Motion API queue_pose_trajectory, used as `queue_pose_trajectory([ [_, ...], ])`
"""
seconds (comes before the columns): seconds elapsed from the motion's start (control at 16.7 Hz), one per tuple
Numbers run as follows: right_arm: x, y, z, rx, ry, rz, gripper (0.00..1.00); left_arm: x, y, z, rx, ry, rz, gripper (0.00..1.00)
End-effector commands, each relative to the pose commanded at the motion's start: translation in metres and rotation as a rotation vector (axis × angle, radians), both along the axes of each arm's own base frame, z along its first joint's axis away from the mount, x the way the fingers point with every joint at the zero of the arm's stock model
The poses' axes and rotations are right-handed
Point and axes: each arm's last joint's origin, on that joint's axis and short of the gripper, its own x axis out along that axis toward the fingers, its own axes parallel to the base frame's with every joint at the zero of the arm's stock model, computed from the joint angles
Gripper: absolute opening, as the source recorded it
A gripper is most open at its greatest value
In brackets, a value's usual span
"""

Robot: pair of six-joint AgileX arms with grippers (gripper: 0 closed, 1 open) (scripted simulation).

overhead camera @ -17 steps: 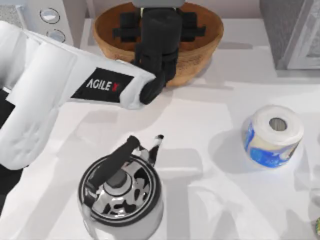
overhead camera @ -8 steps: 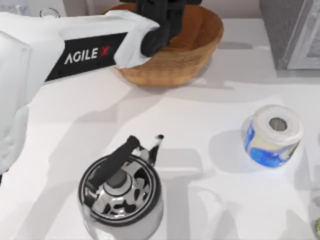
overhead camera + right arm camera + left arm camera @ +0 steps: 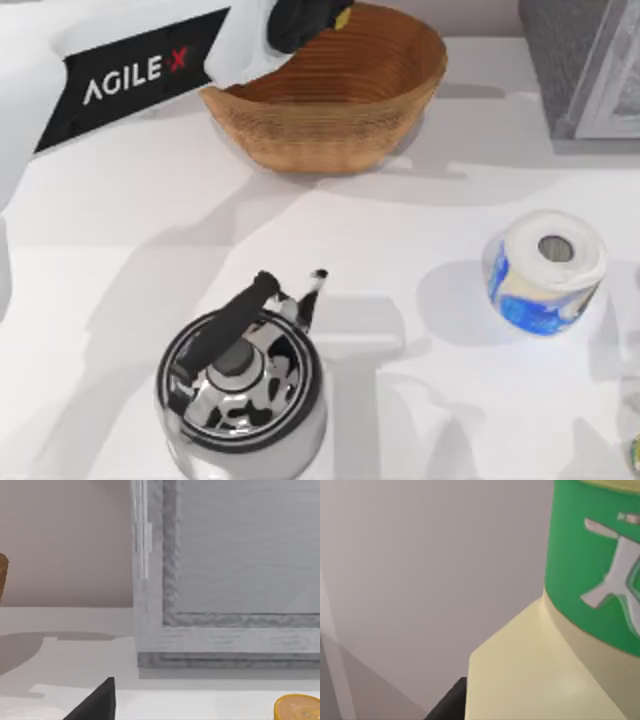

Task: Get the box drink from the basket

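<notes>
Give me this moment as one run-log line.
left gripper: above basket rim, holding box drink | right arm: parked

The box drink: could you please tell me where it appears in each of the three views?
Top view: a pale-yellow sliver of the box drink at the top edge, held by the left gripper above the basket.
Left wrist view: close up, its green cap and yellow shoulder.
Right wrist view: this looks at the grey cabinet instead; the right arm is parked at the table's right.
Shared landmark: the basket, in the top and right wrist views.

The pale-yellow box drink [image 3: 530, 680] with its green cap looms close, seemingly gripped.
</notes>
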Motion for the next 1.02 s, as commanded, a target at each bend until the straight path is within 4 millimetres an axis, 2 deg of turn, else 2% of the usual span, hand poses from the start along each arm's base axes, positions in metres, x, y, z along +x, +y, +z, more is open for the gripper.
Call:
queue_pose_trajectory([
  [0.24,0.000,0.000,0.000,0.000,0.000,0.000,1.00,-0.008,0.009,0.002,0.017,0.022,-0.019,0.00],
  [0.36,0.000,0.000,0.000,0.000,0.000,0.000,1.00,-0.019,0.024,0.006,0.035,0.047,-0.038,0.00],
  [0.48,0.000,0.000,0.000,0.000,0.000,0.000,1.00,-0.037,0.048,0.017,0.044,0.063,-0.057,0.00],
  [0.78,0.000,0.000,0.000,0.000,0.000,0.000,1.00,-0.107,0.130,0.040,0.039,0.069,-0.072,0.00],
  [1.02,0.000,0.000,0.000,0.000,0.000,0.000,1.00,-0.188,0.198,0.039,0.009,0.014,-0.058,0.00],
])
